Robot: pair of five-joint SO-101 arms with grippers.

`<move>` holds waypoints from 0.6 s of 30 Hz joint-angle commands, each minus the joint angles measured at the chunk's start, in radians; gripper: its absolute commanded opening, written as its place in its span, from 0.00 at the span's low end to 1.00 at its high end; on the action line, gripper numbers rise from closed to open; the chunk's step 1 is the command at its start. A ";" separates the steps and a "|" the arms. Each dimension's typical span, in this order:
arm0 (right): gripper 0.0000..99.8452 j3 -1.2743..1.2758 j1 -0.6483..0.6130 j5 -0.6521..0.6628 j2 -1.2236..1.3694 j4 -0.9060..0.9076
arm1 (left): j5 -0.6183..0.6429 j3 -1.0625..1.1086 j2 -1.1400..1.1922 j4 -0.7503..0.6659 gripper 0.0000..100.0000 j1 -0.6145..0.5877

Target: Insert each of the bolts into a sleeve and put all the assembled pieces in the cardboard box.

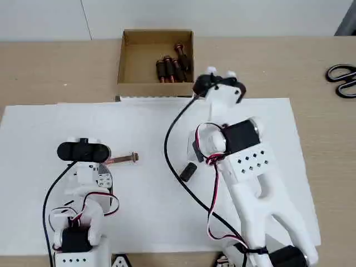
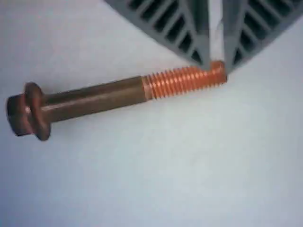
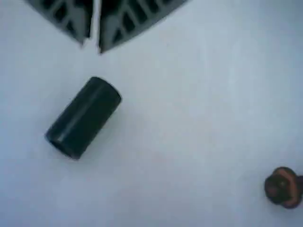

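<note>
The left claw (image 2: 216, 59) is held low over the white sheet (image 1: 144, 222) with its 2 ribbed grey fingers pressed almost together, only a narrow slit left between them. Its tips are set at the threaded end of the bolt (image 2: 94, 99). Whether the thread is truly pinched or merely touched cannot be told. The bolt is laid flat on the sheet, its flanged hex head pointed away from the claw. This placing is judged to leave no free end for a sleeve to be slid over.

The bolt is seen to be copper-coloured metal: a smooth, darker shank, bright fine threads and a broad washer-like flange under the head.

The right claw (image 3: 92, 45) is likewise closed to a slit and nothing is held in it. It is poised just beside the sleeve (image 3: 83, 118), a short, matt black cylinder lying on its side on the sheet, well apart from the bolt. The sleeve's round shape is judged likely to let it roll if nudged.

At the far side of the bench (image 1: 55, 72), several assembled pieces (image 1: 172, 68) are gathered in the cardboard box (image 1: 128, 55), so 1 pair is judged to be left. Scissors (image 1: 342, 80) are lying at the bench's edge.
</note>
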 commanded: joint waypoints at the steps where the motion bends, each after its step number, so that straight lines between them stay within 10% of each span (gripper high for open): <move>1: 0.00 0.083 0.005 -0.097 0.033 -0.077 | -0.003 -0.004 -0.012 -0.028 0.01 -0.003; 18: 0.01 0.115 -0.107 -0.155 0.239 -0.249 | -0.003 -0.002 -0.012 -0.040 0.01 -0.008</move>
